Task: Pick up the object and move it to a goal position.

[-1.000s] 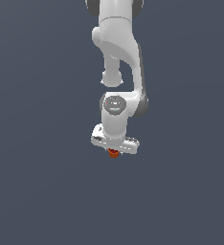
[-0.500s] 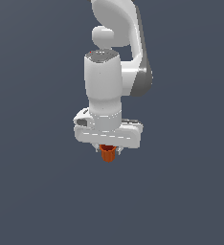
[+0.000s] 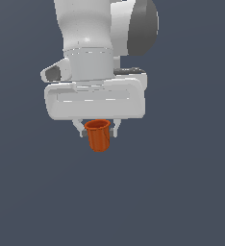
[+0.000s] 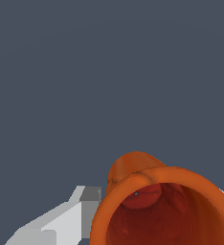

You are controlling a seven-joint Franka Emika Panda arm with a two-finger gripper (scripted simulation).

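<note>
- the gripper is clamped on the cup, a finger against each side.
- the orange-red cup hangs upright just under the white hand, rim up, base tapering downward.
- wrist view: cup mouth open toward the camera.

Not much of a room here tbh. The backdrop in the exterior view is one flat dark slate blue-grey, edge to edge, no seam where a floor would meet a wall, so I can't tell which of the two it is. Same story in the wrist view: the same plain blue-grey surface, only very slightly lighter towards one side. Lighting looks soft and even, with no shadows cast on the surface.
</note>
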